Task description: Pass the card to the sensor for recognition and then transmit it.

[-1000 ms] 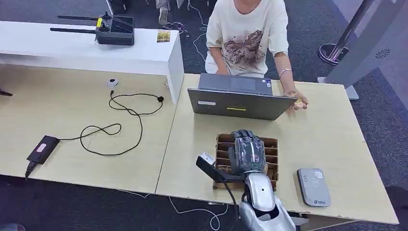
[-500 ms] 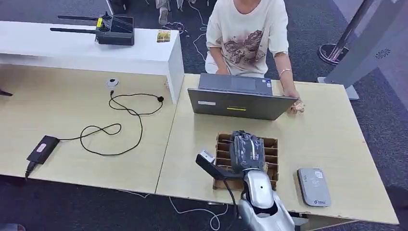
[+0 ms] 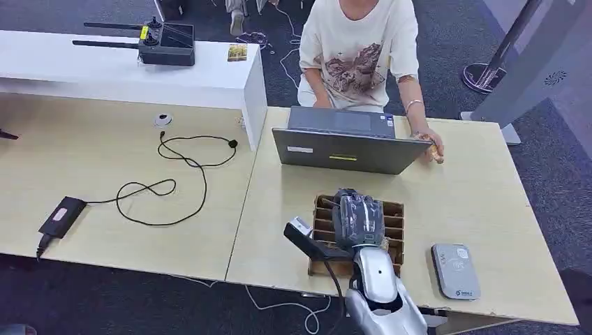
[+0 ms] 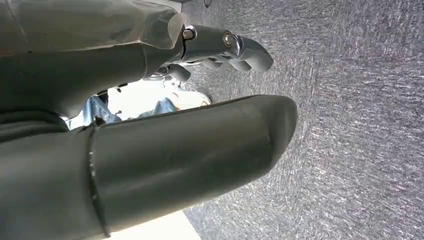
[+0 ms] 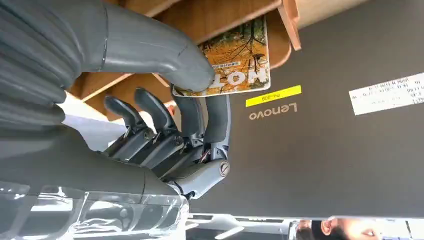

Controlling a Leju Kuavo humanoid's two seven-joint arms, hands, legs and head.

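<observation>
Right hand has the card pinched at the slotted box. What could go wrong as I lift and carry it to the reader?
The card is held between thumb and fingers by one edge, so it may slip or twist. It sits close to the wooden box dividers, which could catch it on lifting. The laptop stands just beyond the right hand, so lift before swinging toward the reader.

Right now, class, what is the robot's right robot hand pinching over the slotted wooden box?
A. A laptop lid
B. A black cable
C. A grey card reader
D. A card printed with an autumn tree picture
D: in the right wrist view the right robot hand pinches the card between thumb and fingers at the wooden box.
</observation>
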